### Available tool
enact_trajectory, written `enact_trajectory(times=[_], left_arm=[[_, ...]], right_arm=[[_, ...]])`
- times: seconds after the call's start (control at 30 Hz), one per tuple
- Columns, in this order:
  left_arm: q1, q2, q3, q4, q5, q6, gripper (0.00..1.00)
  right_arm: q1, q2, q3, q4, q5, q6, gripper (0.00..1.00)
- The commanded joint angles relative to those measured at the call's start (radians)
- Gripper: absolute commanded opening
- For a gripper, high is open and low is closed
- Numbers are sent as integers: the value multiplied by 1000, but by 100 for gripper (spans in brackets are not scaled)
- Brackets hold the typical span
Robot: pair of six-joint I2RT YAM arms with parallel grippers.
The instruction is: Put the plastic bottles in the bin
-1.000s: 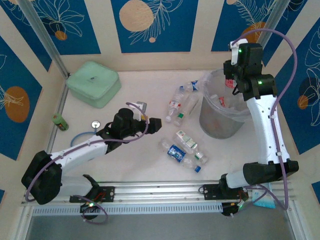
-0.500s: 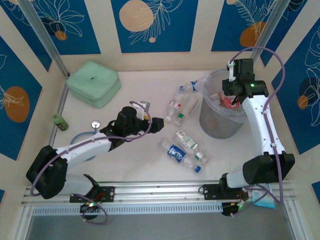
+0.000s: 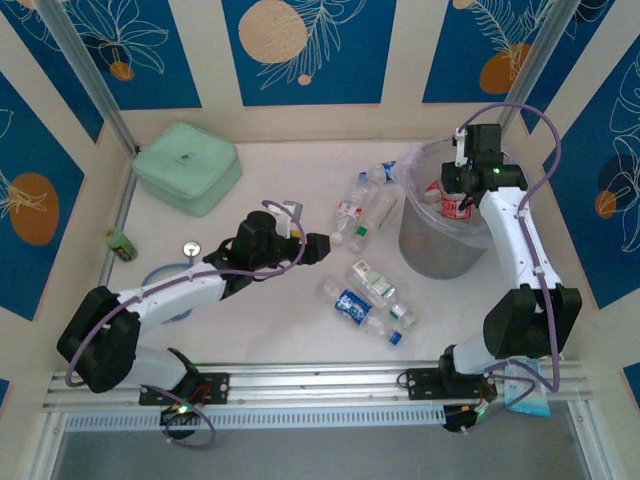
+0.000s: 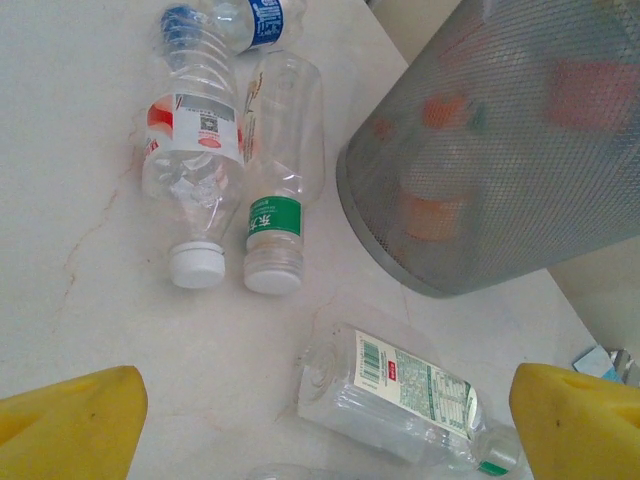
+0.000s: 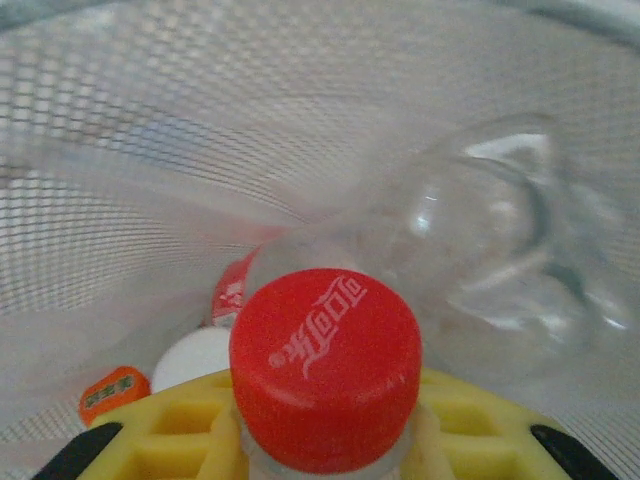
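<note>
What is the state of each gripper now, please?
Left gripper: open, holding nothing.
Right gripper: closed on a red-capped bottle, over the bin.

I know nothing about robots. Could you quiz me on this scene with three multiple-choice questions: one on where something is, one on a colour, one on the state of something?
1. Where is the bottle gripped by the right hand?
A. Lying on the table
B. Down inside the mouth of the bin
C. High above the bin, clear of it

2. What colour is that bottle's cap?
A. Blue
B. Red
C. White

3. How is the left hand?
A. Open and empty, above the loose bottles on the table
B. Shut on a bottle
C. Open, reaching into the bin

Answers:
1 B: in the right wrist view the bin's mesh wall surrounds the bottle.
2 B: the cap is red with white lettering.
3 A: its yellow fingers stand wide apart with nothing between them.
</note>
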Motion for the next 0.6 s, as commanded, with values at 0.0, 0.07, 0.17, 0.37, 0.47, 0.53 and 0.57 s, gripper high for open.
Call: enact_trajectory(times=[0.0,0.07,0.17,0.37,0.47,0.53,0.57], left_arm=[[2,9,34,25,22,-10,93],[2,14,37,24,25,-11,93],[2,21,37,26,26,-15,93],[2,39,52,-4,8,3,93],[5,50,69,-27,1,16,94],[4,55,73,-24,6,17,94],[4,57,72,-21,9,17,93]], right_arm=[[-14,42,-44,-192,-107,80,0],[-14,33,-12,-221,-121,90,0],[-11,11,60,-272,-127,105,2],[-15,-29,178,-368,-125,138,55],[-16,-44,228,-400,-135,158,69],[-16,-58,251,-404,-141,168,77],[-17,-64,263,-403,-142,172,78]])
